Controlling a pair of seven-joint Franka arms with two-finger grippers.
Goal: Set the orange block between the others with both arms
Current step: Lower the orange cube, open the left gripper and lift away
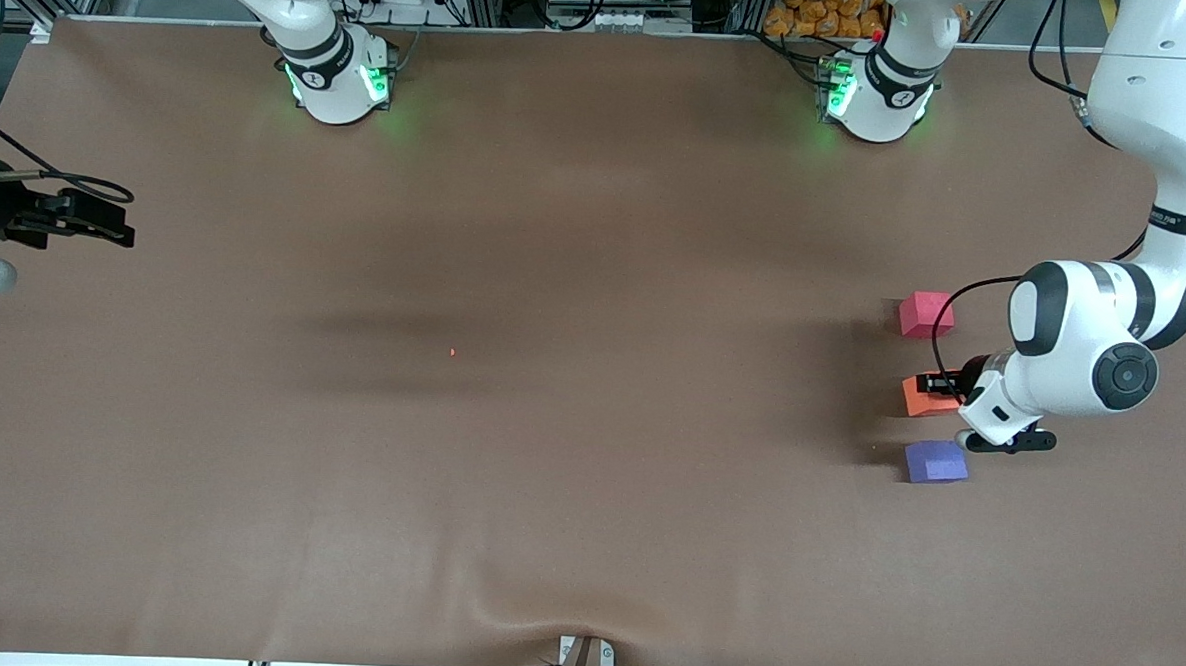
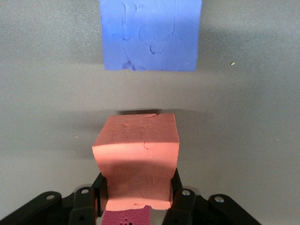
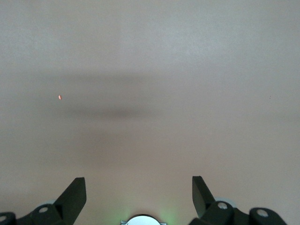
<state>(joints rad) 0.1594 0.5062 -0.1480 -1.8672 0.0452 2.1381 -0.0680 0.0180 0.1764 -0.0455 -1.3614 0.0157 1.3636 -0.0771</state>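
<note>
My left gripper (image 1: pixel 944 386) is shut on the orange block (image 1: pixel 922 397), its fingers (image 2: pixel 180 199) pressing into two opposite sides. The block (image 2: pixel 138 150) sits in the gap between the pinkish-red cube (image 1: pixel 926 315) and the purple-blue cube (image 1: pixel 936 461), near the left arm's end of the table. Whether it rests on the table or hangs just above it, I cannot tell. In the left wrist view the purple-blue cube (image 2: pixel 151 35) lies just past the orange block. My right gripper (image 1: pixel 107 227) waits open and empty (image 3: pixel 138 192) at the right arm's end of the table.
A tiny orange speck (image 1: pixel 452 352) lies on the brown table cover (image 1: pixel 585 513) near its middle. A small mount (image 1: pixel 584 658) sticks up at the table's edge nearest the front camera. The arms' bases (image 1: pixel 339 77) stand along the edge farthest from the camera.
</note>
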